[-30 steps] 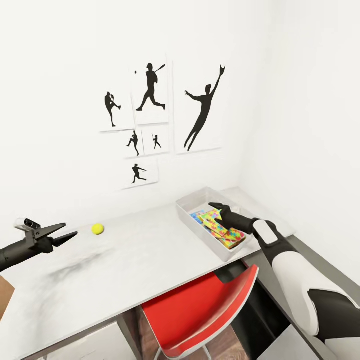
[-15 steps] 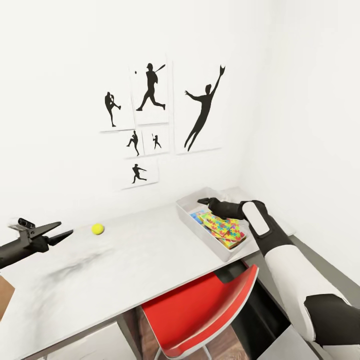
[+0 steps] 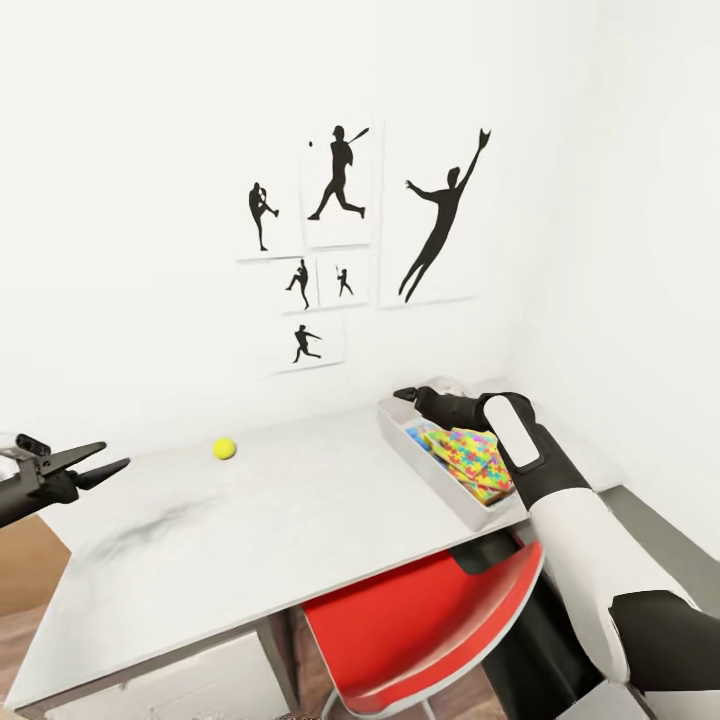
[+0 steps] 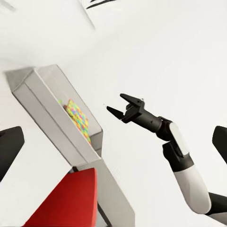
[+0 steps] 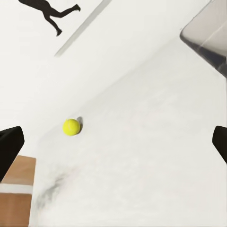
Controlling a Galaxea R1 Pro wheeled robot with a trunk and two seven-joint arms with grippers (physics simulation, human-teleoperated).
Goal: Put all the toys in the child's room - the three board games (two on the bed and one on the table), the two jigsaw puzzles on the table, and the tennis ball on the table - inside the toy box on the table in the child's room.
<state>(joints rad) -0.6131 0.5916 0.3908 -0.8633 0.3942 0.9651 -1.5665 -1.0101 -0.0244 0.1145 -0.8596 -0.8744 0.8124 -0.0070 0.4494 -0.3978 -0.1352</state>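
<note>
The tennis ball [image 3: 224, 448] [image 5: 71, 126] lies alone on the pale grey table [image 3: 300, 520], near the wall. At the table's right end stands the toy box [image 3: 432, 472] [image 4: 47, 113], with the jigsaw puzzles [image 3: 472, 455] [image 4: 78, 118] lying tilted inside. A blue edge shows under them; what it belongs to I cannot tell. My right gripper [image 3: 403, 394] [image 4: 115, 102] hovers open and empty over the box's far left corner, pointing toward the ball. Off the table's left end, my left gripper [image 3: 112, 456] is open and empty.
A red chair [image 3: 420, 620] [image 4: 66, 198] is tucked under the table in front of the toy box. A brown cardboard box [image 3: 30, 560] [image 5: 19, 189] stands by the table's left end. Black sports silhouettes [image 3: 340, 240] hang on the white wall behind.
The head camera has turned left, shifting the scene right. My right gripper rose off the puzzles and swung toward the box's far left corner. The left gripper drew back a little to the left.
</note>
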